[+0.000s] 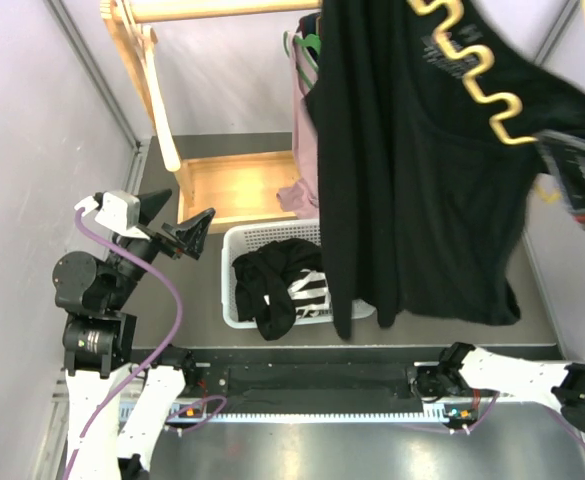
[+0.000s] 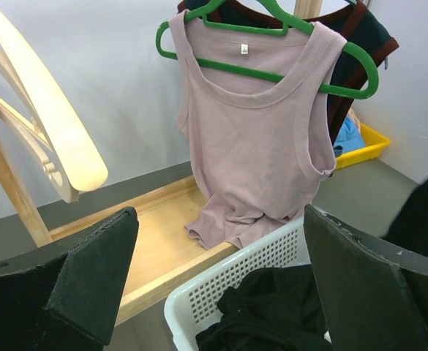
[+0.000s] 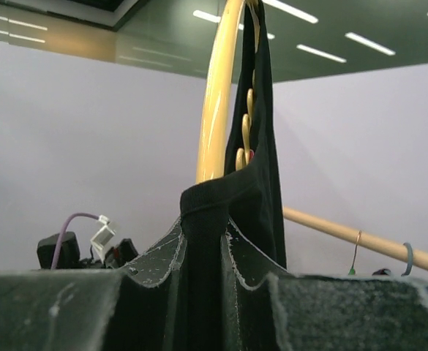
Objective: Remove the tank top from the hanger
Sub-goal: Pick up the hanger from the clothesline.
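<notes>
Our right hand (image 3: 203,241) is pinched tight on the black tank top (image 1: 412,180) strap. The top hangs up high on the wavy yellow hanger (image 1: 472,70), above the white mesh basket (image 1: 230,300). And our left hand (image 1: 182,218) is wide open, holding nothing.

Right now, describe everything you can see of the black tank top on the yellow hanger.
The black tank top of soft, limp-looking cloth hangs full length from the wavy yellow plastic hanger, one strap draped over its arm. The right gripper is shut on a bunched fold near that strap. From above, its hem overlaps the white perforated plastic basket; contact cannot be told.
</notes>
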Controlling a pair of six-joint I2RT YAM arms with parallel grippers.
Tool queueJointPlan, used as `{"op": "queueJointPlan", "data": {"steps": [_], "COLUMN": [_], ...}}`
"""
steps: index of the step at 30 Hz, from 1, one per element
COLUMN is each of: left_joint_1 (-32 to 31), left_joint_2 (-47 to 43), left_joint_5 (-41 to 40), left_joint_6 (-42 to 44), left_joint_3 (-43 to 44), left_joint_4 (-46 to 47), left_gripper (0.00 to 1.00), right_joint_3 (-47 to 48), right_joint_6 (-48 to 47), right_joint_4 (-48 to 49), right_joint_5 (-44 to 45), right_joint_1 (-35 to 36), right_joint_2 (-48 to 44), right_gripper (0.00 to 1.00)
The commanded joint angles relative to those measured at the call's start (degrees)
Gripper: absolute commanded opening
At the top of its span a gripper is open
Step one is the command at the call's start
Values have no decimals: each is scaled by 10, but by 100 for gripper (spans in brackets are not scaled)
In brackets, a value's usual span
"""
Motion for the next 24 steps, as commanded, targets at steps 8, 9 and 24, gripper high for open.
{"op": "queueJointPlan", "data": {"steps": [8, 9, 24], "left_joint_1": [1, 1, 1], "left_joint_2": [-12, -12, -22], "left_joint_5": [3, 3, 7], "left_joint_6": [-2, -2, -18], "left_joint_3": [-22, -23, -29], "left_joint_4": [32, 31, 35], "left_gripper": [99, 99, 99], "right_joint_3": [25, 33, 72], "right_joint_6": [9, 8, 11], "right_joint_4": [28, 37, 166], "right_joint_5": [-16, -17, -24], "right_joint_1": [-3, -2, -2], "right_joint_2": [61, 64, 122], "right_gripper": [0, 0, 0]}}
